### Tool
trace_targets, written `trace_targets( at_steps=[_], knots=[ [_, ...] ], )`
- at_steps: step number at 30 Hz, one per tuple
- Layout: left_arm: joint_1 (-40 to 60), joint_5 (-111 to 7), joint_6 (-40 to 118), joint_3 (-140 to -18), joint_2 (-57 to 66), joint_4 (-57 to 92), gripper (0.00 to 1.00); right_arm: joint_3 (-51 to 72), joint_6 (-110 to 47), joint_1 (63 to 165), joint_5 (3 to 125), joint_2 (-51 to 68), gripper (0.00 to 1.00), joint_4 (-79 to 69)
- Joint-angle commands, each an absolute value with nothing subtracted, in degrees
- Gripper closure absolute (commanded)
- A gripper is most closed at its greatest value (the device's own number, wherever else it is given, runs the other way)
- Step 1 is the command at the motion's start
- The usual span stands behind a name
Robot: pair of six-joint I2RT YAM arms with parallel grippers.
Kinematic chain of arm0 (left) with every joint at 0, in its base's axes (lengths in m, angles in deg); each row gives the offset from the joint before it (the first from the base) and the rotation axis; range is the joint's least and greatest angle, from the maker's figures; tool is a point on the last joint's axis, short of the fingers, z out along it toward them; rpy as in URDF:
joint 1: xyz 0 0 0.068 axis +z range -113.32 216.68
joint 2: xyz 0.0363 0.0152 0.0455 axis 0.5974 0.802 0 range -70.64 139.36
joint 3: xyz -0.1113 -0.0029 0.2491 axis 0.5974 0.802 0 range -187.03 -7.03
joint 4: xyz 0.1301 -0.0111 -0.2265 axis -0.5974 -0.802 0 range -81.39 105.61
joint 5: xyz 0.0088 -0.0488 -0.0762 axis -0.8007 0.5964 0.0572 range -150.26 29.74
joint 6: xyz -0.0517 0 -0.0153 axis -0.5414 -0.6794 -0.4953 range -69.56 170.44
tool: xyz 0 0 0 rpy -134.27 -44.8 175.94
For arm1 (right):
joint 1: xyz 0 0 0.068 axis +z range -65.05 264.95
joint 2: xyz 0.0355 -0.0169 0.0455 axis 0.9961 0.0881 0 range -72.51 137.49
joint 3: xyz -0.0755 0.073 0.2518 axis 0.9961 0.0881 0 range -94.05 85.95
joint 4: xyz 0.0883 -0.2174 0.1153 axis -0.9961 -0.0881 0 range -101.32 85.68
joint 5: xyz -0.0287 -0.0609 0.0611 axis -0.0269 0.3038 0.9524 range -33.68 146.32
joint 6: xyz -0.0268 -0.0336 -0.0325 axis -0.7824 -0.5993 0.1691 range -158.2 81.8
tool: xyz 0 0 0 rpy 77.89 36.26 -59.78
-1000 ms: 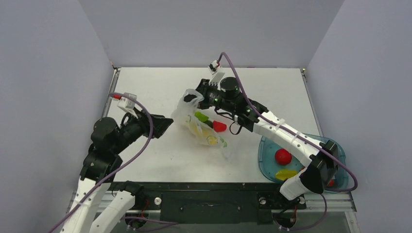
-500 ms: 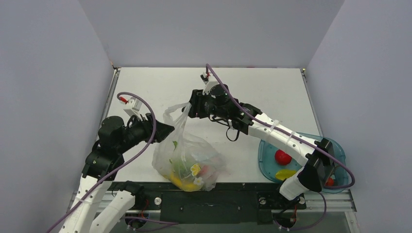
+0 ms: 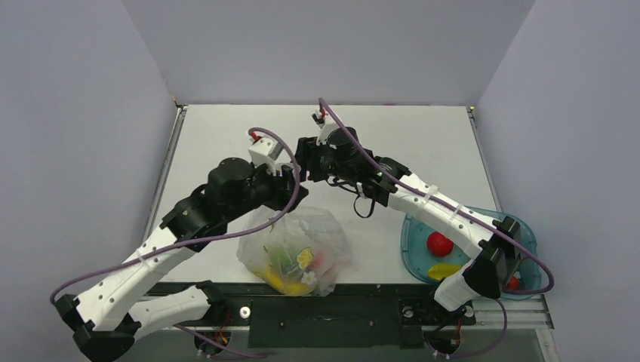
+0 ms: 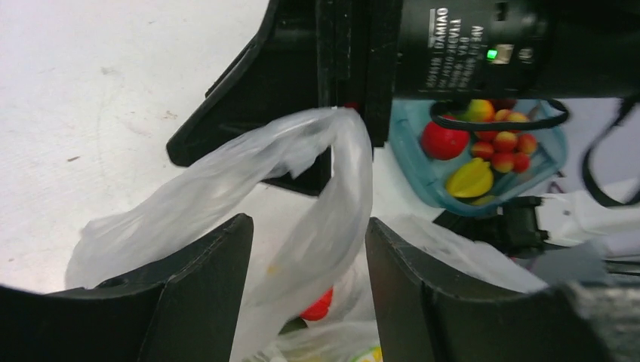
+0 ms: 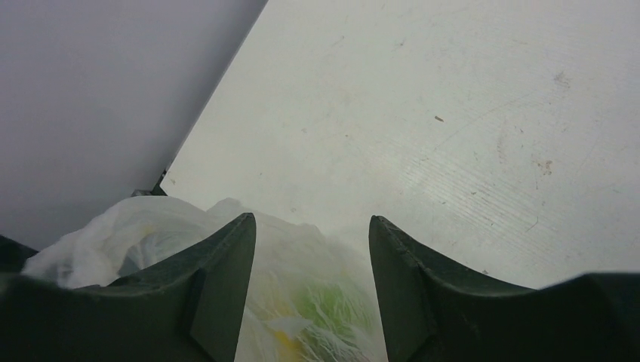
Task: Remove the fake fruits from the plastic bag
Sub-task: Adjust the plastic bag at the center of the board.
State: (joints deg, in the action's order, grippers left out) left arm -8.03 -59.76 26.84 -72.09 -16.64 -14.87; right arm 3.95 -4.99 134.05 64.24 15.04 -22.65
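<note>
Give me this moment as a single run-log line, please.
plastic bag: fake fruits inside | left gripper: open, straddling bag handle | right gripper: at handle top, grip unclear | teal tray: holds fruits

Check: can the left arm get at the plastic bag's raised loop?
Probably yes. The left gripper has its jaws open, and the plastic bag has its loop running between them in the left wrist view, with nothing else in the gap.
</note>
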Motion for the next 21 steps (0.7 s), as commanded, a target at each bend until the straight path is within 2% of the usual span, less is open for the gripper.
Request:
trace_targets(
  at_steps=[1, 2, 4, 7, 10, 15, 21],
  knots=[
    [-10.71, -76.21, 31.81, -76.74, -11.89, -15.8, 0.56, 1.6, -5.82, 133.5, 63.5, 11.71, 0.47, -22.68],
    [-10.74, -77.12, 32.2, -77.26, -11.37, -15.73, 0.74, 1.76, -6.09, 133.03, 63.12, 11.31, 0.47, -23.21],
    [-10.69, -78.16, 33.46, -77.77, -11.36, -14.83, 0.98, 3.3, -6.58, 131.64, 62.55, 9.49, 0.45, -25.03],
    [-9.99, -78.29, 36.0, -78.69, -12.12, -12.4, 1.0, 9.85, -6.83, 128.22, 62.99, 3.79, 0.35, -26.23],
    [-7.06, -74.45, 37.72, -81.69, -11.68, -11.26, 1.0, 16.15, -7.57, 124.31, 64.64, -1.7, 0.31, -26.83],
    [2.88, -60.01, 37.35, -90.77, -6.86, -11.45, 1.0, 19.82, -7.9, 125.76, 67.41, -9.39, 0.3, -27.06],
    [9.22, -45.96, 38.19, -96.82, -2.09, -8.93, 1.0, 19.2, -7.65, 126.28, 68.52, -11.45, 0.31, -27.05]
  ],
)
